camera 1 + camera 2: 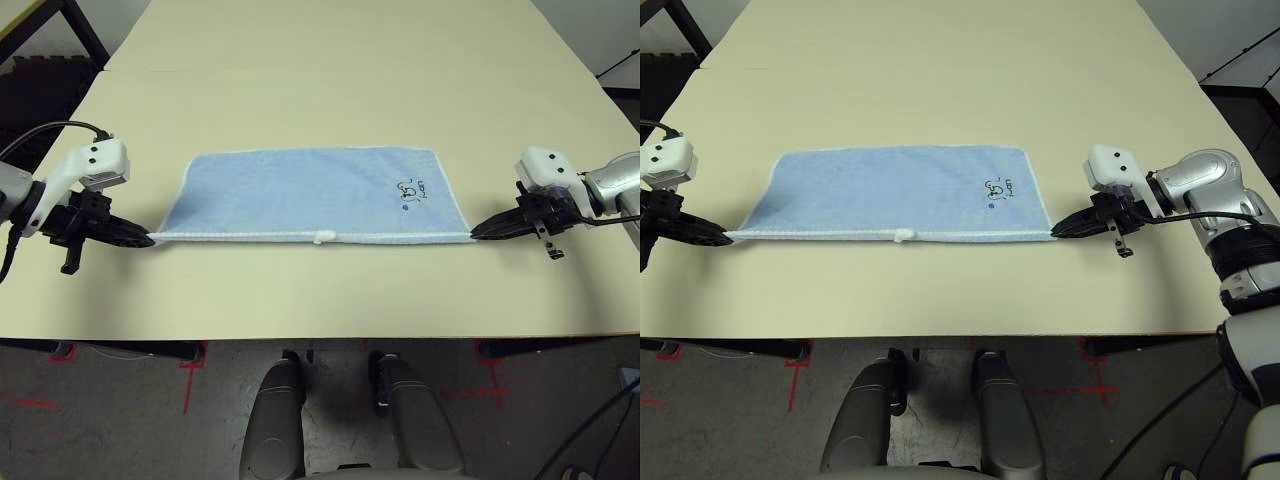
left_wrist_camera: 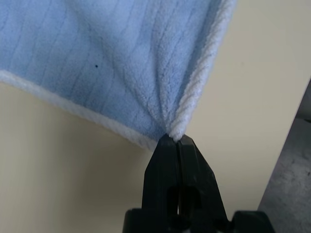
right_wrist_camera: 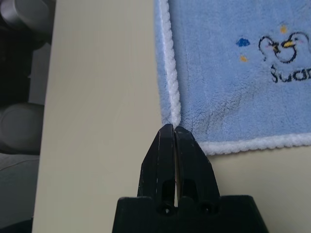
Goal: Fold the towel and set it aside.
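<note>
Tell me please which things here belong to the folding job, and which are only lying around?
Belong to the job:
- towel, light blue, spread flat
- left gripper, shut on its near left corner
- right gripper, shut on its near right corner

Only around:
- table, which bears the towel

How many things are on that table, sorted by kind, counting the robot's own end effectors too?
Towels: 1, the light blue towel
End effectors: 2, the left end effector and the right end effector, each shut on a near corner of the towel
Total: 3
</note>
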